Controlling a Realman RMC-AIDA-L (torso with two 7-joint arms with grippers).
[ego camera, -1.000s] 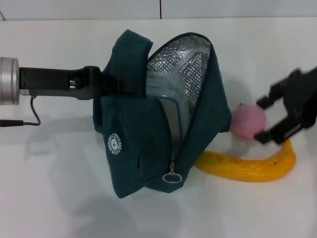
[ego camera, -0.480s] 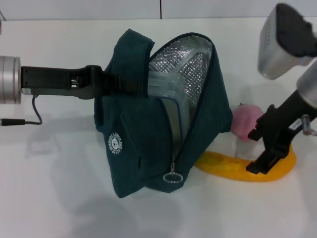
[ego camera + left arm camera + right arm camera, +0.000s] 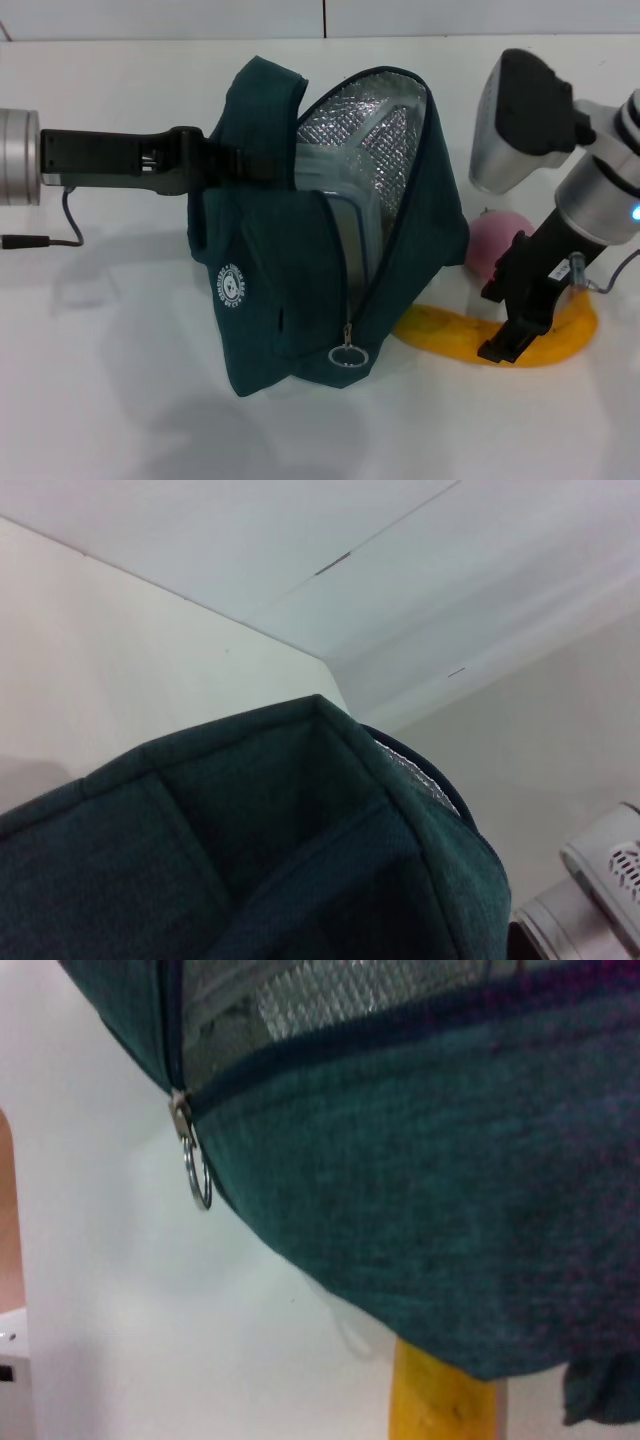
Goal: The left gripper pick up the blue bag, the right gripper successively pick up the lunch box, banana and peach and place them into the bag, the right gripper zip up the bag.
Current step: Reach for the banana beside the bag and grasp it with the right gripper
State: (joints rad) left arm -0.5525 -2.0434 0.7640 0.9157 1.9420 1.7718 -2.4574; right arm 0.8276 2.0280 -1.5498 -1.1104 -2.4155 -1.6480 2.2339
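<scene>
The blue bag [image 3: 300, 290] hangs open in the middle of the head view, showing its foil lining [image 3: 385, 130]. My left gripper [image 3: 232, 165] is shut on its handle and holds it up. The bag fabric fills most of the lower half of the left wrist view [image 3: 250, 860]. The lunch box [image 3: 345, 200] stands inside the bag. The banana [image 3: 450, 335] lies on the table at the bag's right foot. The peach [image 3: 495, 245] sits just behind it. My right gripper [image 3: 507, 308] is open, with one finger on each side of the banana's middle. The right wrist view shows the banana's end [image 3: 440, 1395] under the bag [image 3: 450, 1190].
The ring zipper pull [image 3: 347, 355] hangs at the bag's lower front and shows in the right wrist view [image 3: 198, 1175]. A black cable [image 3: 60, 235] hangs from my left arm above the white table [image 3: 120, 400]. A wall runs along the back.
My right arm has swung in from the right edge. Its open gripper has moved from beside the peach down and to the left onto the banana. The left arm and bag have stayed still.
</scene>
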